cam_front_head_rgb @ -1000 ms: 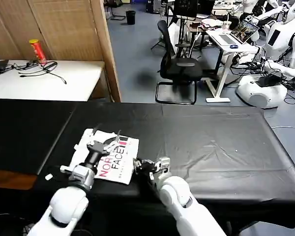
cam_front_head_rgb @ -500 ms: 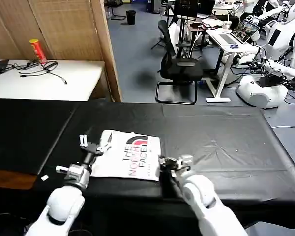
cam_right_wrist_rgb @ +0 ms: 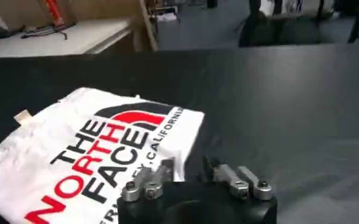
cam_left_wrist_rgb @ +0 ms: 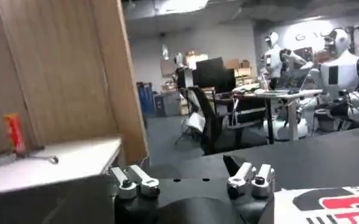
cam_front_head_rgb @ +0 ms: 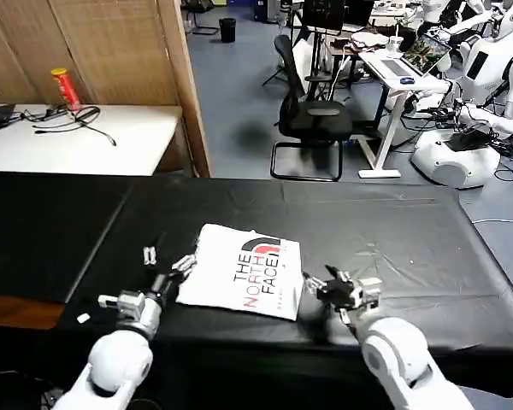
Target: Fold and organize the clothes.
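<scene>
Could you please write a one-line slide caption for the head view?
Folded T-shirt, logo up, on the black table; open left gripper and right gripper flank it.

T-shirt (cam_front_head_rgb: 244,278): we note white cloth, black-and-red "THE NORTH FACE" print up | desk (cam_front_head_rgb: 393,231): black cover | left pincer (cam_front_head_rgb: 167,260): silver-grey fingers, white arm | right pincer (cam_front_head_rgb: 325,286): black and silver | side table (cam_front_head_rgb: 77,141): white, red-and-yellow can (cam_front_head_rgb: 66,88)

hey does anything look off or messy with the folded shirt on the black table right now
Mostly tidy. The folded T-shirt lies logo-up but askew, its edges not square with the black table. A small tag pokes out at one corner. Both grippers, left and right, sit open beside it, holding nothing.
</scene>
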{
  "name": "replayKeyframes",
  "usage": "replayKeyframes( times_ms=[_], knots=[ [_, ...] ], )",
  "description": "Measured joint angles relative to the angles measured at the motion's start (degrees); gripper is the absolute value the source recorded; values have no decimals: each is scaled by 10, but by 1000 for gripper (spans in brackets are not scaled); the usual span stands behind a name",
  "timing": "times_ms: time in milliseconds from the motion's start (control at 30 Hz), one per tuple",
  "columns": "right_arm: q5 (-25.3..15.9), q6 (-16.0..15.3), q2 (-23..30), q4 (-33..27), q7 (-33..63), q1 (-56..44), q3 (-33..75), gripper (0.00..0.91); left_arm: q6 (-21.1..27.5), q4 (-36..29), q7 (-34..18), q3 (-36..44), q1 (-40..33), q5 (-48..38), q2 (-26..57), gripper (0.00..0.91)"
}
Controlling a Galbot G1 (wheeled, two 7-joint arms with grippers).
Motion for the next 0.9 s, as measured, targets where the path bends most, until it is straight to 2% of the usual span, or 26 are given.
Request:
replayKeyframes(
  times_ms=[100, 167, 267, 533, 767, 900],
  knots=[
    [-29, 32, -8, 22, -12, -22, 17, 878, -2, 2, 0, 4, 4, 1, 1, 878],
    [-46, 53, -9, 32, -15, -37, 26, 878, 13, -3, -11, 8, 9, -10, 2, 878],
    [-85, 102, -13, 43, -15, -69, 42, 878, 44, -20, -27, 8, 25, -26, 9, 878],
    [-159, 283, -10, 59, -7, -197, 80, 878, 45, -90, -36, -18, 110, -24, 27, 878],
    [-226, 388, 5, 73, 32, -298, 84, 878, 41, -136, -48, -48, 187, -27, 28, 878],
    [-248, 426, 15, 81, 55, -359, 83, 878, 37, -156, -50, -66, 238, -31, 25, 878]
  ],
)
